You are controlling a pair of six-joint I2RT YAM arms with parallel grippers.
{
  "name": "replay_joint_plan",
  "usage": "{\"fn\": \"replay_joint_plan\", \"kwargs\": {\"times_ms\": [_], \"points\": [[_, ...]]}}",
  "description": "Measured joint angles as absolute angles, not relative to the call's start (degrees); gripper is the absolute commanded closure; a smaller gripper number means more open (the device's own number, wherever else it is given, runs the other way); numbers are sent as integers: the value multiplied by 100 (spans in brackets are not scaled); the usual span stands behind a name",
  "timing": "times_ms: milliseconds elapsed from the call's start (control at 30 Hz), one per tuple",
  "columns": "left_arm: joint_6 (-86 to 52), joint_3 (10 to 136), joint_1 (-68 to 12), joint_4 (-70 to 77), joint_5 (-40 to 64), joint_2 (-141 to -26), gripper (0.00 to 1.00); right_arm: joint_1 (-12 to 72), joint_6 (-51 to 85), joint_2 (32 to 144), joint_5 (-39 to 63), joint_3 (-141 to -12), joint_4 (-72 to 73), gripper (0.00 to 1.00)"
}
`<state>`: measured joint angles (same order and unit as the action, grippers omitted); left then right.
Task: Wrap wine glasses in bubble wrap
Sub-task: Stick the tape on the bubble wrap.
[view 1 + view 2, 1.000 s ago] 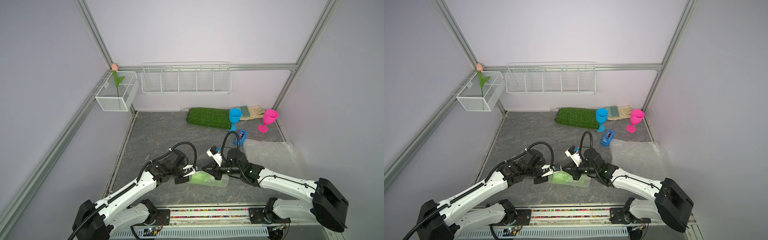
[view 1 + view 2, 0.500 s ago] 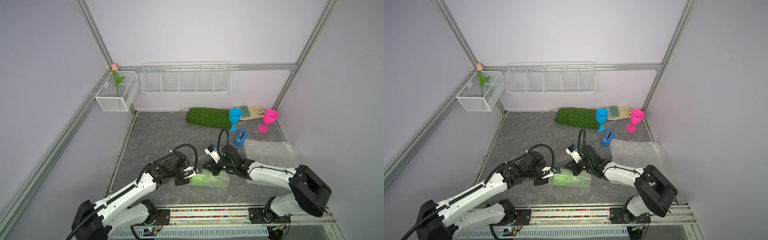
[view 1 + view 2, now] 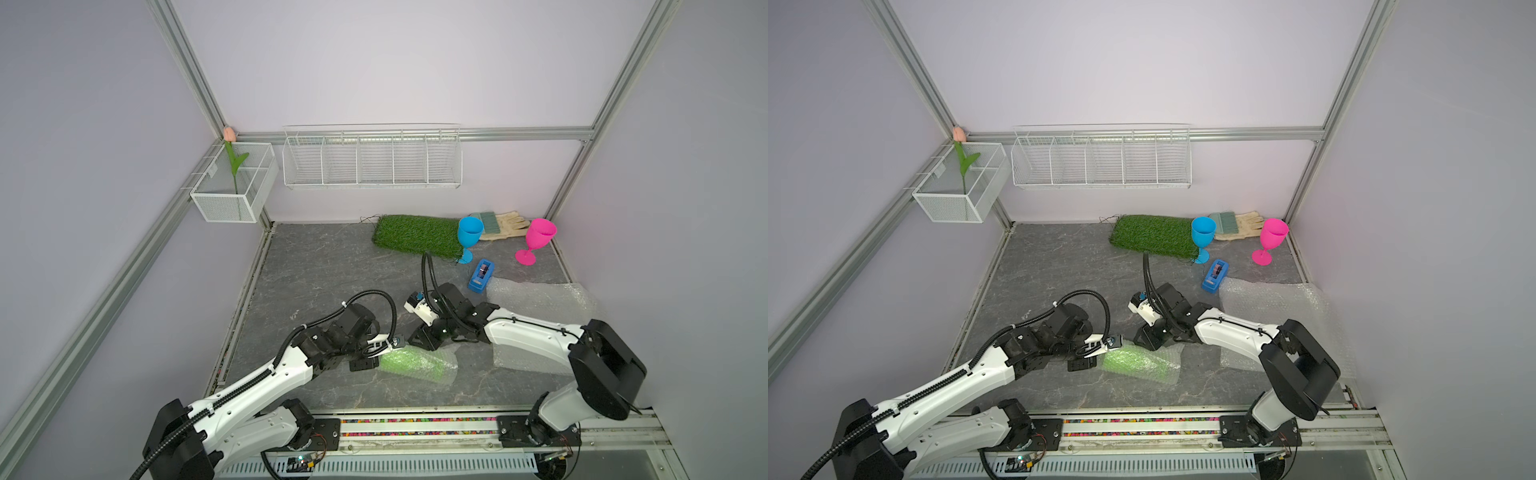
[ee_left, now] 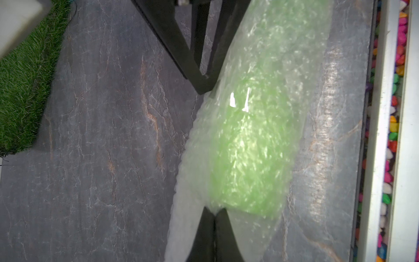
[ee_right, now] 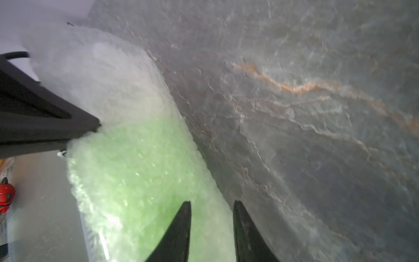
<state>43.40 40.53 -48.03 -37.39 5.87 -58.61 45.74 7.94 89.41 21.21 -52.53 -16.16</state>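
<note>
Green goblet (image 3: 409, 365) (image 3: 1129, 362) lies on its side, rolled in bubble wrap (image 3: 446, 368), lower centre in both top views. Green shows through the wrap. Loose clear wrap sticks out past it at the frame-right end.

Left claw (image 3: 374, 361): jaws pressed together, pinching the wrap at the roll's frame-left end. In the left wrist view the fingertips (image 4: 206, 231) are tight together, with wrap on both sides of them.

Right claw (image 3: 424, 340): jaws partly spread, gripping nothing. In the right wrist view one finger (image 5: 179, 231) sits over the wrap and the other over bare floor beside the roll. Can't tell if the tips actually touch the wrap.

Surface: grey stone-look floor (image 3: 324, 270), lilac walls. Spare sheet (image 3: 540, 297) lies flat at centre right, partly under the right arm. Tape dispenser (image 3: 481, 276) is just beside its upper-left corner. Blue goblet (image 3: 469, 235) and pink goblet (image 3: 539, 237) stand upright at upper right of the floor, well apart from the roll. Blue one is at the right end of the grass mat (image 3: 415, 235), with a glove (image 3: 505, 224) behind the two. Wire rack (image 3: 372, 160) hangs on the back wall. Mesh basket (image 3: 235, 187) with a fake tulip is at the left corner.

Edges: roll sits near the front rail (image 3: 415, 428), with a strip of floor between. Open floor runs over the left half, from the roll up to the mat.
</note>
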Motion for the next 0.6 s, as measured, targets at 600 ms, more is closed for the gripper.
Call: {"fn": "replay_joint_plan", "kwargs": {"times_ms": [600], "points": [[4381,4021,-4803,-3754,473,-5795,100,4703,1007,8263,1833,-6117,-3144,60]]}}
